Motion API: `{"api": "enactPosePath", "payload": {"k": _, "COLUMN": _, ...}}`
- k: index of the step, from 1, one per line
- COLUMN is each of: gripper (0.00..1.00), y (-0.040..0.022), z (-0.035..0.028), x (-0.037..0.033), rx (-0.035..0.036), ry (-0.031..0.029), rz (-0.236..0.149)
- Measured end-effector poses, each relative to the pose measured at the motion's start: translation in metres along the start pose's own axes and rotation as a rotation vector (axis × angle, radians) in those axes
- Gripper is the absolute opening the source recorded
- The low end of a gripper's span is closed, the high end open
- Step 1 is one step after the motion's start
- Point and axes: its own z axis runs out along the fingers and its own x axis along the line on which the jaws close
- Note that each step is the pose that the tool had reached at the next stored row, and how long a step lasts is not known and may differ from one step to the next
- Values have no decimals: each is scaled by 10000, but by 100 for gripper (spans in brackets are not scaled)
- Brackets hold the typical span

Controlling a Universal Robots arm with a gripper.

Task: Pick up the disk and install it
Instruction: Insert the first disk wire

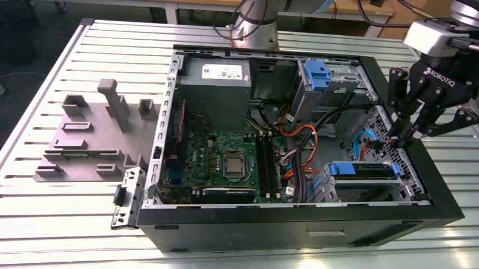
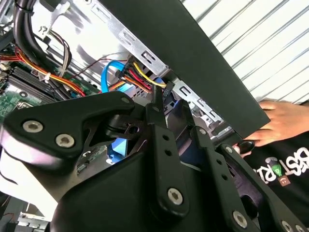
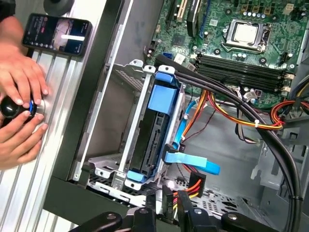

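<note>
The disk, framed by its bright blue carrier, sits in the lower drive cage inside the open computer case. In the first wrist view the disk stands on edge in that metal cage. My gripper hangs over the case's edge on the exterior view's right, above and behind the cage. Its jaws are partly open. In both wrist views the gripper is right beside a black power connector with red, yellow and orange wires. I cannot tell whether anything is pinched.
A blue flat data cable and thick black cables cross beside the cage. The motherboard covers part of the case floor. A person's hands and a phone rest on the slatted table outside the case. A grey fixture stands at the exterior view's left.
</note>
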Motion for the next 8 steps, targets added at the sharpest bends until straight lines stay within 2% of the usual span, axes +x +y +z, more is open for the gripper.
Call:
{"api": "enactPosePath", "payload": {"k": 4, "gripper": 31, "y": -16, "z": 24, "x": -21, "rx": -168, "ry": 22, "rz": 19}}
{"api": "enactPosePath", "payload": {"k": 8, "gripper": 31, "y": -46, "z": 35, "x": -57, "rx": -403, "ry": 16, "rz": 0}}
